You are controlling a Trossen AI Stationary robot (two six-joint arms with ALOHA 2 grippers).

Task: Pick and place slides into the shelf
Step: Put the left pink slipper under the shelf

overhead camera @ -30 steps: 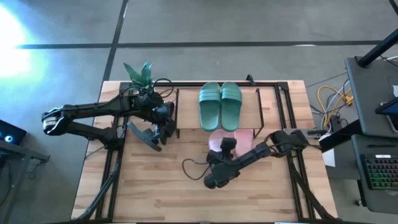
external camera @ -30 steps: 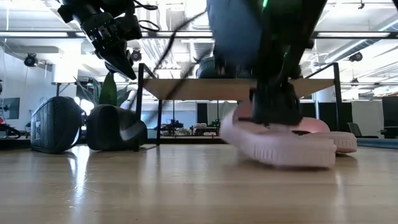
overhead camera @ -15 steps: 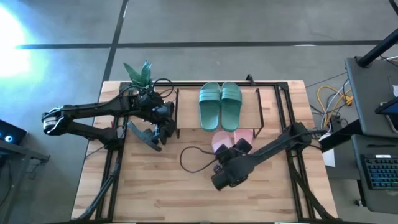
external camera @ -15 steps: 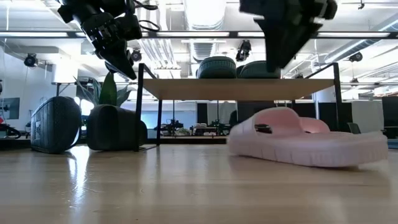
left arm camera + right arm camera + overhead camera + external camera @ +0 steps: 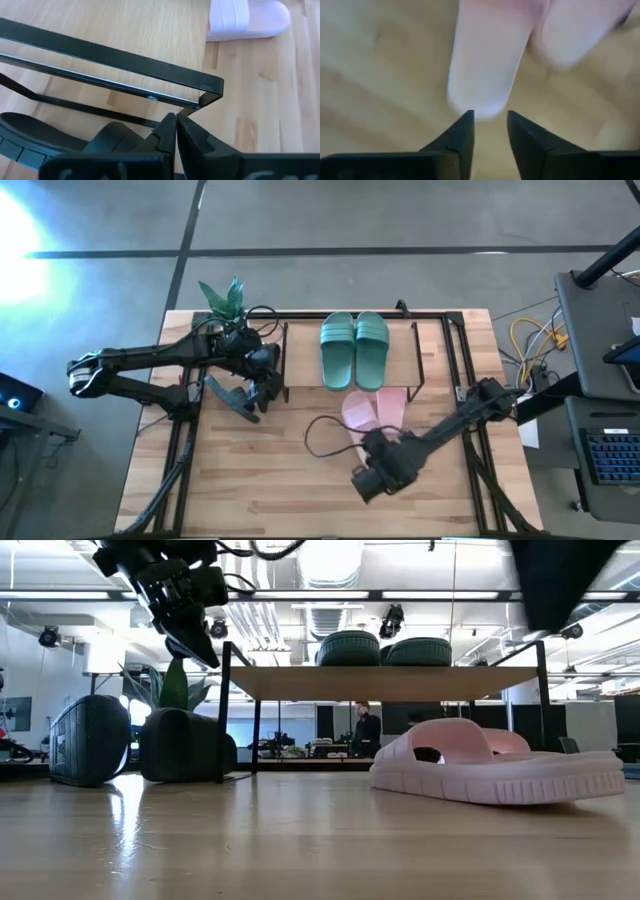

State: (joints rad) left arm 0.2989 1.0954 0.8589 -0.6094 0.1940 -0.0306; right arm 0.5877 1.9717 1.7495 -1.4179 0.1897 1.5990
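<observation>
**Pink pair down, black pair waiting**

Pink slides (image 5: 370, 410) lie on the counter (image 5: 250, 490) under the shelf's (image 5: 300, 345) six o'clock edge; right pincer (image 5: 372, 480), fingers apart, hovers nearer. Green slides (image 5: 354, 348) sit on top. Black slides (image 5: 232, 395) remain at nine o'clock, beside the closed left pincer (image 5: 268, 370).

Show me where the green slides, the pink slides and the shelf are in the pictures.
green slides (image 5: 355, 350), high view, on the straps.
pink slides (image 5: 371, 411), high view, between the two soles' inner edges.
shelf (image 5: 300, 682), low view, front edge of the wooden top board.
</observation>
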